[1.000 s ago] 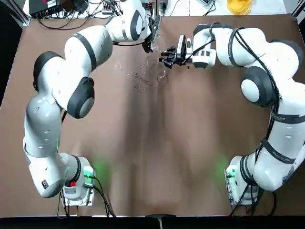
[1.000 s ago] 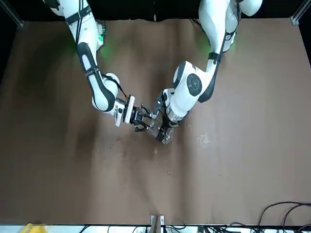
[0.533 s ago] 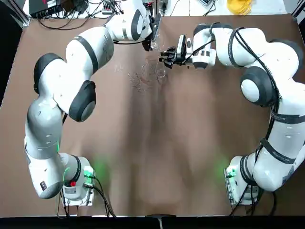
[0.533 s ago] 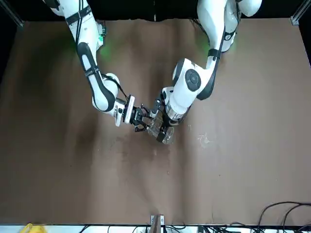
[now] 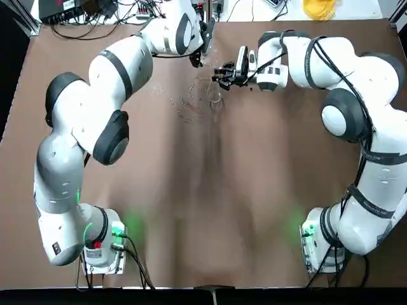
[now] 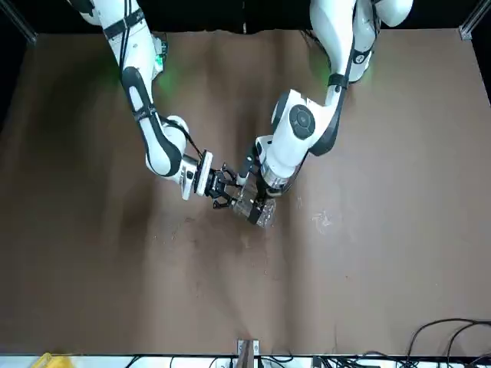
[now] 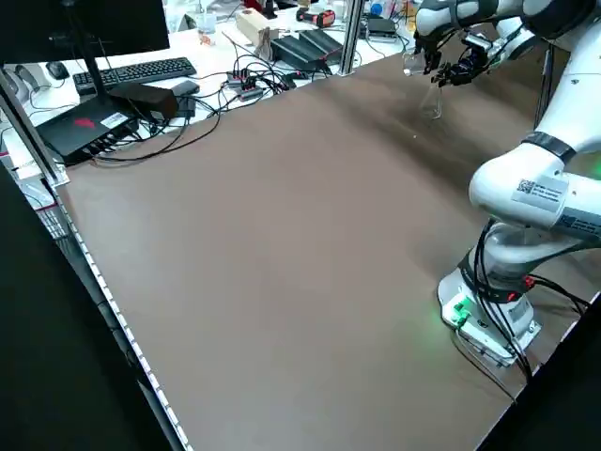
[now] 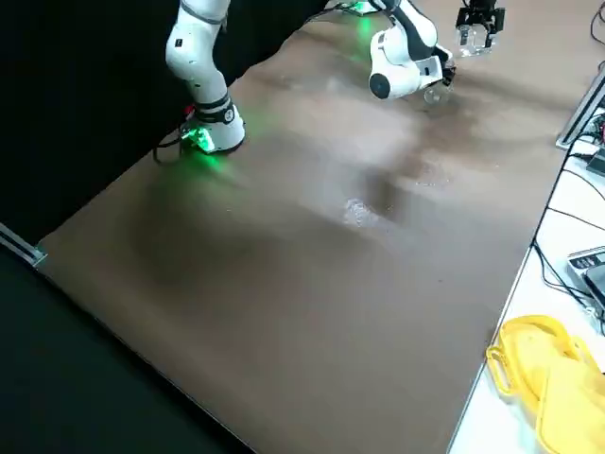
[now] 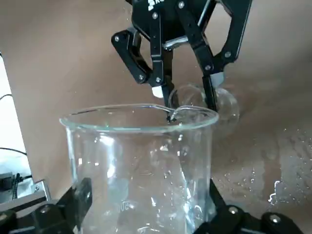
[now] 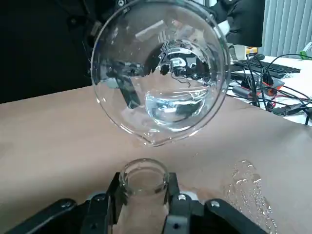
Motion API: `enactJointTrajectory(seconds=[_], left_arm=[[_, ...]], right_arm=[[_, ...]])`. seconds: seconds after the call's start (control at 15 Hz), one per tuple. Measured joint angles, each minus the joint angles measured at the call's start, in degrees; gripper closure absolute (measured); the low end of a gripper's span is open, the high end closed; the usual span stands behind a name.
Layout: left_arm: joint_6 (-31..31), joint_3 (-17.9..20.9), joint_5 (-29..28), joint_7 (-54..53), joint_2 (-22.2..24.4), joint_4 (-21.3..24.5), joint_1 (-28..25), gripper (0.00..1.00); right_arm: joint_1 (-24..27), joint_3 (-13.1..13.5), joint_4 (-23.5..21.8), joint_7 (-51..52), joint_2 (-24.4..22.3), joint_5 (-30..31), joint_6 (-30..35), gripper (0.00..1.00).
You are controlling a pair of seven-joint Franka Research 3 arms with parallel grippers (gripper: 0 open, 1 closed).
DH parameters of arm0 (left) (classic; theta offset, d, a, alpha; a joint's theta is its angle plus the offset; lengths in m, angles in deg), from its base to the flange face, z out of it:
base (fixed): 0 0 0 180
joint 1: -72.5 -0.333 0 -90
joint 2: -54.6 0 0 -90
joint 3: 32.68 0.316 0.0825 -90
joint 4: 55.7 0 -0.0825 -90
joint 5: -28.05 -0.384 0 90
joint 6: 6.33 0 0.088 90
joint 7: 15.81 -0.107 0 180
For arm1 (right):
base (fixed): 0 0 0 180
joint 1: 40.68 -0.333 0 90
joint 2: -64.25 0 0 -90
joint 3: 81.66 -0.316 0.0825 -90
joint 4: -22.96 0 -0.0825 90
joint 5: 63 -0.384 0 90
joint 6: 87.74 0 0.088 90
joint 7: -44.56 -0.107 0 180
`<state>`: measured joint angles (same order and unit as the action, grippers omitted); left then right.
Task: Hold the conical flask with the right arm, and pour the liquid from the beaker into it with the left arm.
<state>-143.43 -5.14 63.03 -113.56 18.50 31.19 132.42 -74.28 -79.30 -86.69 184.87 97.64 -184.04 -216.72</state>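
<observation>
The conical flask (image 10: 143, 179) is held above the brown table, and my right gripper (image 10: 143, 196) is shut on its neck. In the top view that right gripper (image 5: 222, 76) is at the far middle of the table. The beaker (image 10: 161, 73), clear glass with a little liquid in it, hangs tilted in the air with its spout just above the flask's mouth. My left gripper (image 5: 202, 47) is shut on the beaker (image 9: 141, 165). From the left wrist view the flask (image 9: 222, 105) shows behind the beaker's rim, between the right gripper's fingers (image 9: 158, 78).
Water droplets (image 5: 187, 105) lie scattered on the table beside the flask, and show as droplets (image 10: 248, 190) in the right wrist view. Cables and electronics (image 5: 70, 13) and a yellow object (image 5: 320, 7) sit beyond the table's far edge.
The left arm has turned slightly and tilted the beaker a little more. The right gripper and the flask stay where they were.
</observation>
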Motion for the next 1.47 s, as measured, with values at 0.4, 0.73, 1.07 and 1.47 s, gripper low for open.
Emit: enactJointTrajectory(seconds=[0.4, 0.73, 1.07, 1.47], left_arm=[[0.0, 0.3, -2.6, 2.3, 0.0, 0.1, 0.7, 0.02], [0.0, 0.4, -5.1, 3.4, 0.0, 0.1, 0.9, 0.02], [0.0, 0.4, -6.1, 3.6, 0.0, 0.1, 1.4, 0.02], [0.0, 0.4, -8.1, 5.7, 0.0, 0.2, 2.0, 0.02]], right_arm=[[0.0, 0.0, 0.0, 0.0, 0.0, 0.0, 0.0, 0.61], [0.0, 0.0, 0.1, 0.0, 0.0, -0.1, 0.0, 0.61], [0.0, 0.1, 0.2, 0.0, 0.0, -0.2, -0.1, 0.61], [0.0, 0.1, 0.2, 0.0, 0.0, -0.3, -0.1, 0.61]])
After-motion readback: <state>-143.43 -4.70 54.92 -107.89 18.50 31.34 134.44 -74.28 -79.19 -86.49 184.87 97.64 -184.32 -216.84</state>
